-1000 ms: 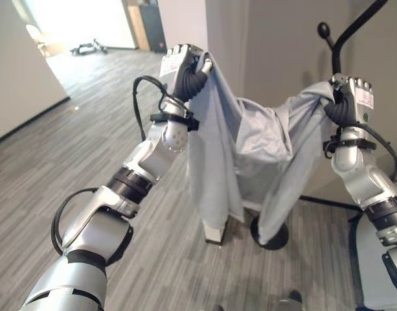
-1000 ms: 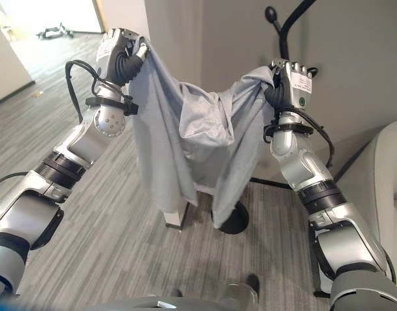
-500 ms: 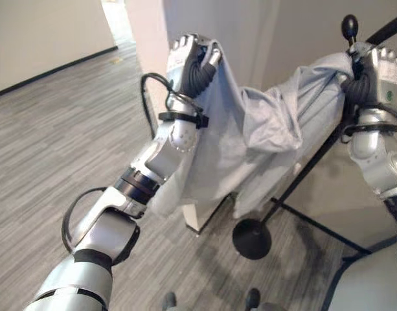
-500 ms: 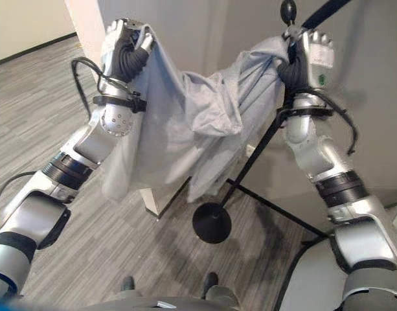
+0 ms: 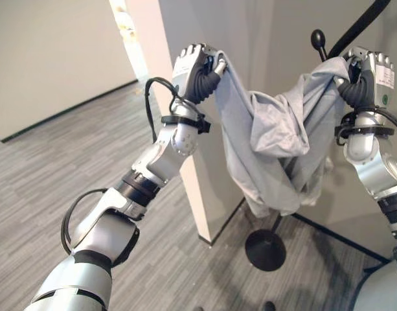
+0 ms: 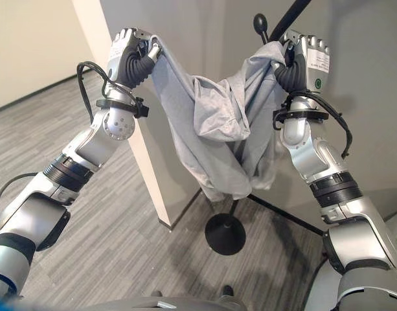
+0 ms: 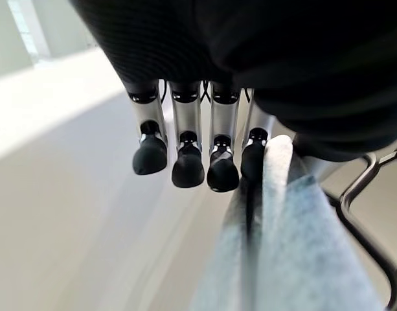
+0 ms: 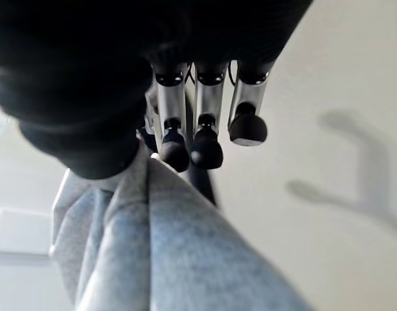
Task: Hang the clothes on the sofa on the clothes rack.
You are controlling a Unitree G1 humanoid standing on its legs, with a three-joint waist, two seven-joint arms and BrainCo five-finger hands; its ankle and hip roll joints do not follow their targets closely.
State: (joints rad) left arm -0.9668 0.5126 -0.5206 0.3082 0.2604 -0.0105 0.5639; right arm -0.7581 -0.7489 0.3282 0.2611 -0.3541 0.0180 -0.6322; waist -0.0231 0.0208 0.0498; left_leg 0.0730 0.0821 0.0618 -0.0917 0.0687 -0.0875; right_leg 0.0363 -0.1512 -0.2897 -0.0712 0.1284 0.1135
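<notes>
The left hand [image 5: 197,68] at 11 o'clock and right hand [image 5: 363,78] at 2 o'clock stay curled round the grey garment [image 5: 269,139], now hanging closer against the black rack [image 5: 265,249]. Grey plank floor [image 5: 62,162], white pillar [image 5: 185,149].

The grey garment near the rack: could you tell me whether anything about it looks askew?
Yes: the grey garment sags bunched between the left robot hand and the right robot hand, not spread flat. It is beside the clothes rack, not hung.
</notes>
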